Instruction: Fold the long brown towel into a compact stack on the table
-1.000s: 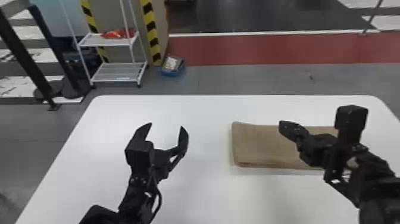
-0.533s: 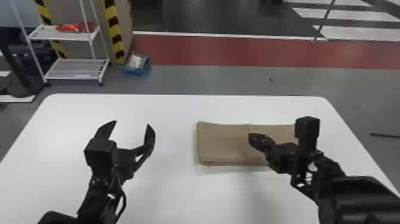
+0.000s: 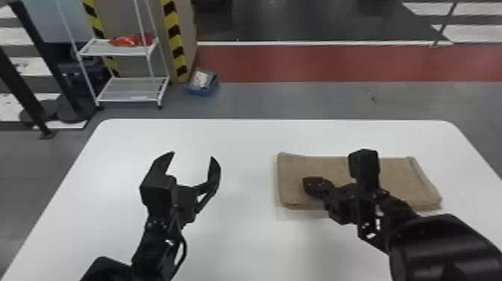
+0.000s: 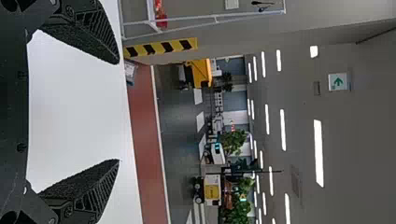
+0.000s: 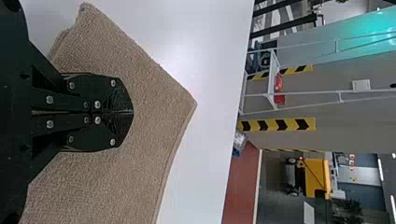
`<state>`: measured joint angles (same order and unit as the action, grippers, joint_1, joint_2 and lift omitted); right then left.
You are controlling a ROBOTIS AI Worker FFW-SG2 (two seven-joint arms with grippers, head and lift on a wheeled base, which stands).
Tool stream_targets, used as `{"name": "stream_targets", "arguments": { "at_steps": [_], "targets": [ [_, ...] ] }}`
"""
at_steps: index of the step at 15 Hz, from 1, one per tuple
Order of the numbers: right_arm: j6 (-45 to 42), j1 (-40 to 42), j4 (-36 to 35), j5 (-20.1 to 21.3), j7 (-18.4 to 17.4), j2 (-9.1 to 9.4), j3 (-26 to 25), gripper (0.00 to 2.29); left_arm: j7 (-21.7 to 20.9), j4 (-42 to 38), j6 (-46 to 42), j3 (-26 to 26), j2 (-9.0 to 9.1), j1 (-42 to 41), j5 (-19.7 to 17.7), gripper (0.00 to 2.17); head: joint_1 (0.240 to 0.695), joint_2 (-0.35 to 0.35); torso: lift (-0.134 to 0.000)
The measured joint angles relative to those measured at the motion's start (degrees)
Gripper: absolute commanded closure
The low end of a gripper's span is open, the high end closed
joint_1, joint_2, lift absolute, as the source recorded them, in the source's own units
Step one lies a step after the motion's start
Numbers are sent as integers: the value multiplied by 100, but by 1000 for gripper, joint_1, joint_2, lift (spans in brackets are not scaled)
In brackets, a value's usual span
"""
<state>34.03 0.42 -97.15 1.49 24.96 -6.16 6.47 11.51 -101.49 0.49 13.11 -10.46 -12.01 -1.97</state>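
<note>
The brown towel (image 3: 399,175) is lying folded into a flat, layered rectangle on the table (image 3: 242,239), directly beneath the right fingers (image 5: 112,93) and reaching out beyond them on both sides. Those fingers are pressing tight against each other, with no cloth showing between them; whether they are touching the top layer, I cannot tell. The left fingers (image 3: 214,172) are standing wide apart over bare table, well apart from the towel and gripping nothing. The folding is looking unfinished, and the main danger is now lying in disturbing the layers. If the right fingers are dipping as they leave, their tips could be catching the top layer and skewing it. The right arm (image 3: 444,246), slanting across the near edge, could be brushing the layers there if it is swinging low. Beyond the right fingers, on the side away from the left ones, the end is looking slightly uneven, and loose layers could be creeping open if nothing is flattening them.
</note>
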Motion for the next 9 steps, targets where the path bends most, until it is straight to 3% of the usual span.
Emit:
{"name": "stream_targets", "arguments": {
  "at_steps": [6, 9],
  "targets": [
    [318, -16, 3, 124, -10, 147, 412, 1949, 0, 21, 17, 2, -2, 23, 12, 140, 695, 97, -112],
    [413, -25, 3, 164, -9, 315, 698, 1949, 8, 19, 17, 39, 0, 23, 13, 140, 695, 124, -112]
  ]
}}
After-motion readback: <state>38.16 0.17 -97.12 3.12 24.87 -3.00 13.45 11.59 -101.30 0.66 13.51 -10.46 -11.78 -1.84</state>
